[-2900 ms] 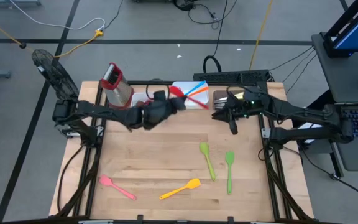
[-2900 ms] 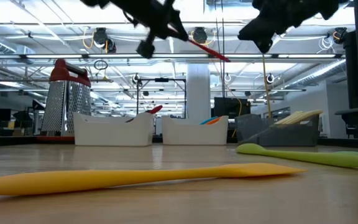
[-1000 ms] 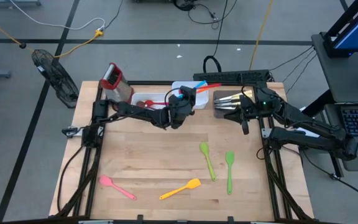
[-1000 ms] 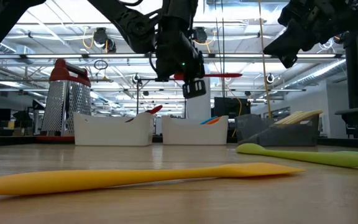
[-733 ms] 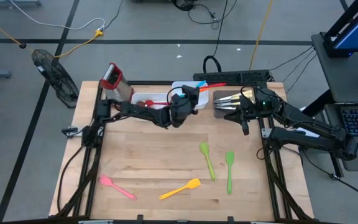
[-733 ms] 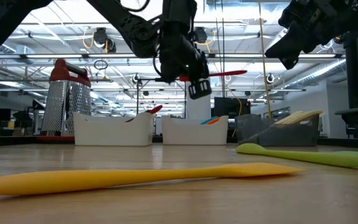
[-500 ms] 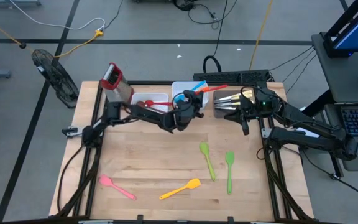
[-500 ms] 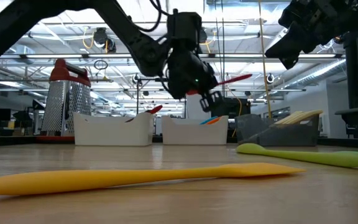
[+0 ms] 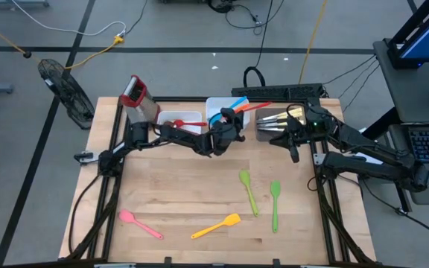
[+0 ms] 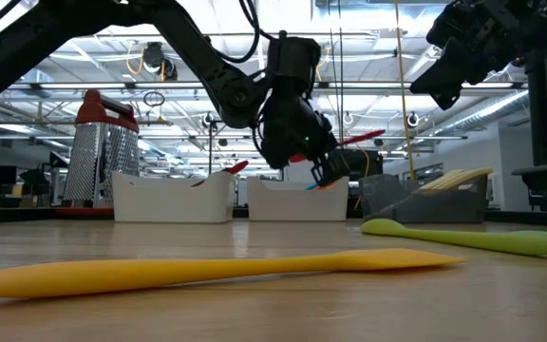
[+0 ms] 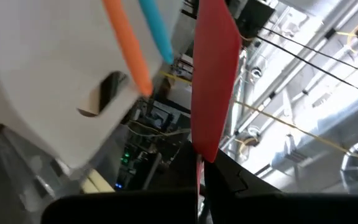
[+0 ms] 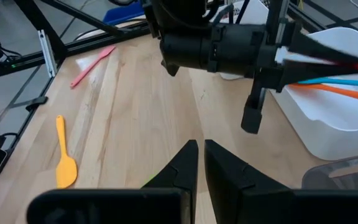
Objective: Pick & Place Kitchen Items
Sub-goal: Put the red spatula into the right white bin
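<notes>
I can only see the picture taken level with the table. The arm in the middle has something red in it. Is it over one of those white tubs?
Observer: Yes. From above, the left gripper holds a red spatula over the white tray that has the orange utensil and the blue utensil in it.
Visitor: I see a yellow thing and a green thing on the wood. Is that all?
Observer: No, there are four: a pink spatula, the yellow spatula and two green spoons.
Visitor: And the other arm, up in the corner?
Observer: The right gripper is shut with nothing in it, beside a dark tray of knives.
</notes>
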You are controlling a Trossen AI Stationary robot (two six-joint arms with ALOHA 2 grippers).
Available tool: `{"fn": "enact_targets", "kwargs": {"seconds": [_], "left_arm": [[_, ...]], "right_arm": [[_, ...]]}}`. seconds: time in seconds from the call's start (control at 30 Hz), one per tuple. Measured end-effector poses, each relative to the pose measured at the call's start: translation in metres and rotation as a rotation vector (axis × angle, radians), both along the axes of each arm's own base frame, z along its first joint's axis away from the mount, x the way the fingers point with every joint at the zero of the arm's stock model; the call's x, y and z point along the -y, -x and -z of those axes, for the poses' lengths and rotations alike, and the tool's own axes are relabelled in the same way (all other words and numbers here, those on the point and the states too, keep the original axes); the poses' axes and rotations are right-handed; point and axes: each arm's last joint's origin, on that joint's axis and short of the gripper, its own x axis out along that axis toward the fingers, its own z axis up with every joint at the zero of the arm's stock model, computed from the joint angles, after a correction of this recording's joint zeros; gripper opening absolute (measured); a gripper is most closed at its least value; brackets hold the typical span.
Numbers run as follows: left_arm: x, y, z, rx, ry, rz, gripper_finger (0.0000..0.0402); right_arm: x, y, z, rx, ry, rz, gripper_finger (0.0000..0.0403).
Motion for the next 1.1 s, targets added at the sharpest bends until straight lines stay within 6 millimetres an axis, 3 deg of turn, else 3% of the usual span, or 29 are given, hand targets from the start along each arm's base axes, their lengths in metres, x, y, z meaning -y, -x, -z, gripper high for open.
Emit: {"fn": "enact_targets", "kwargs": {"seconds": [0.37, 0.7, 1.1], "left_arm": [[0.010, 0.003, 0.013, 0.051, 0.113, -0.123, 0.0007], [0.005, 0.006, 0.017, 0.059, 0.135, -0.167, 0.0026], [-0.007, 0.004, 0.019, -0.013, 0.161, -0.009, 0.0028]], "right_arm": [[-0.001, 0.001, 0.000, -0.005, 0.000, -0.001, 0.0020], [-0.002, 0.004, -0.002, 0.007, 0.011, -0.003, 0.0020], [-0.002, 0.004, -0.002, 0.008, 0.012, -0.002, 0.0020]]}}
